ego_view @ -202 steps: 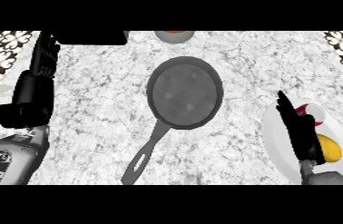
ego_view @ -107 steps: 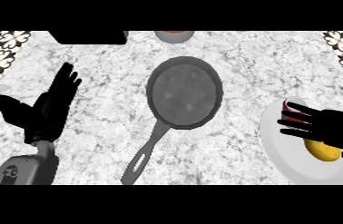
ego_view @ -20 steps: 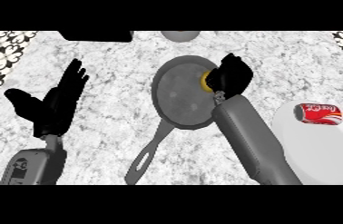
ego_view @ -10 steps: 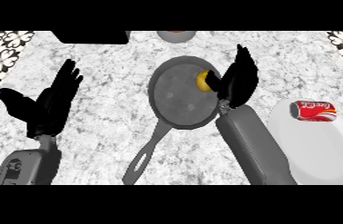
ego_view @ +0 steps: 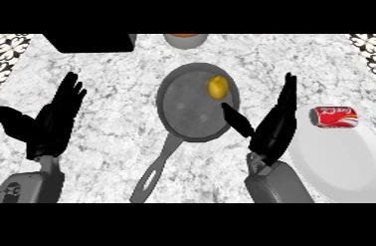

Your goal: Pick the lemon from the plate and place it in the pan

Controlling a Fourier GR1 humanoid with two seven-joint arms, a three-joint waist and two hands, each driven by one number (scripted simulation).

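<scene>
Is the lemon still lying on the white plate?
No, the lemon lies inside the pan, while the plate at the right holds only a red can.

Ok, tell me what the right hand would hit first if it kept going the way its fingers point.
The right hand points up the view, slightly right. That line runs over bare counter, between the pan and the soda can, so the way looks free to the far edge, though depth is hard to judge.
</scene>
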